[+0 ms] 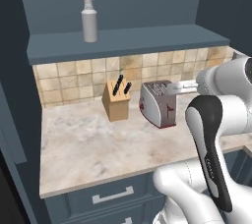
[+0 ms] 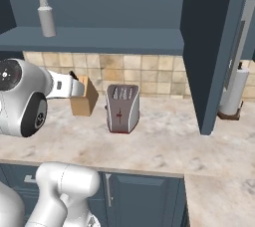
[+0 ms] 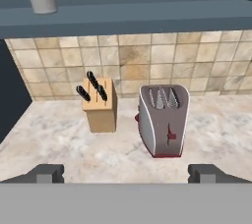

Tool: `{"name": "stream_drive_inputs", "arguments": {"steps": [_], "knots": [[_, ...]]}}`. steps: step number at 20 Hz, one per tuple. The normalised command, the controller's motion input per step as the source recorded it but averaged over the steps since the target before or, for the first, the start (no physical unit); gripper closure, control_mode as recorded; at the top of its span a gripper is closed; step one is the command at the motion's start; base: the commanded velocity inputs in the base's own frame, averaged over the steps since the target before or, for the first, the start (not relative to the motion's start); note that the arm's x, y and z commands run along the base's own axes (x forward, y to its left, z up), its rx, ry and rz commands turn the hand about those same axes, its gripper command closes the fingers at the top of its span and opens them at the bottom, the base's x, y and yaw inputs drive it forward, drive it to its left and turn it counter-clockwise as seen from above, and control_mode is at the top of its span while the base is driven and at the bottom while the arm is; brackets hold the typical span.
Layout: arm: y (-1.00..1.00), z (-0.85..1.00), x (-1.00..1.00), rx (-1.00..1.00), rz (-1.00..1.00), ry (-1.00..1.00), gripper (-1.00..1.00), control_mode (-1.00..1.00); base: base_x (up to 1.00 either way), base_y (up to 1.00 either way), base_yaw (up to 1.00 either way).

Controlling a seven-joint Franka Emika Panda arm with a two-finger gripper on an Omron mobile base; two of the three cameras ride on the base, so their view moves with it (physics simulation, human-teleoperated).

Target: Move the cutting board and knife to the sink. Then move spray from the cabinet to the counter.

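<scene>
grey-white spray [image 1: 89, 21] with a blue-and-white nozzle on the slate-blue cabinet [image 1: 128, 41], beige marbled worktop [image 1: 88, 144] under tan mottled tiles [image 1: 74, 78], a tan knife block [image 1: 116, 101] with black handles, and a silver toaster [image 1: 158, 103] marked red.

A slim grey-white spray bottle [image 2: 46, 13] stood on the slate-blue cabinet ledge [image 2: 114, 40]; below, a silver toaster [image 2: 122, 107] sat beside a tan knife block [image 2: 84, 97] on the beige marbled counter [image 2: 169, 146].

Flat, even rendered light, with no glare. Only soft shadows sit under the toaster [image 3: 163, 120] and knife block [image 3: 100, 105] on the counter [image 1: 88, 144]. The cabinet [image 1: 128, 41] recess is dimmer. Edges look slightly soft, perhaps from low resolution.
</scene>
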Motion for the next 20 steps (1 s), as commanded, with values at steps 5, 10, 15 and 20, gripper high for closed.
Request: {"name": "stream_drive_inputs", "arguments": {"steps": [5, 10, 15, 20], "knots": [[0.40, 0.24, 0.00, -0.11, 0.00, 0.01, -1.00, -1.00, 0.00, 0.07, 0.00], [0.61, 0.64, 0.00, -0.29, -0.01, 0.15, -1.00, -1.00, 0.00, 0.00, 0.00], [-0.25, 0.07, 0.03, 0.00, 0.01, 0.05, -1.00, -1.00, 0.00, 0.00, 0.00], [-0.01, 0.05, 0.00, 0.16, 0.10, -0.14, -1.00, -1.00, 0.00, 0.00, 0.00]]}}
